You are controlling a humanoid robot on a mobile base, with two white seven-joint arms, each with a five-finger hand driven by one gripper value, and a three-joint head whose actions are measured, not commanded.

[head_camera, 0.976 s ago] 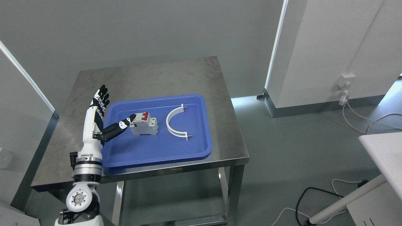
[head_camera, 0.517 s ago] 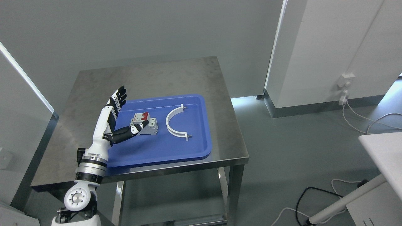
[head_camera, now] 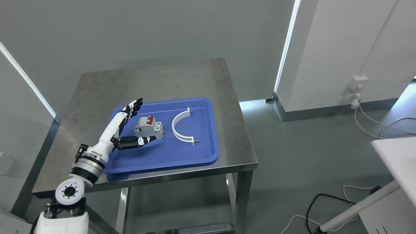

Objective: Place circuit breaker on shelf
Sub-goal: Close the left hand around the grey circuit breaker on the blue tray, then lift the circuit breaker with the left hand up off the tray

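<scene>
We see left robot hand spread wide, holding nothing, fingers stretched past far-left side of circuit breaker, thumb reaching along its near side. Can't tell if anything touches. Breaker sits in blue tray on steel bench, red switches up. White curved bracket just right of it, apart.

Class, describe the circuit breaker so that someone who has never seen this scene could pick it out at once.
Find the steel table and the blue tray on it. In the tray's left half, between the spread fingers of the robot's left hand, sits the circuit breaker. It is a grey block with red switches, unlike the thin white curved bracket to its right.
</scene>
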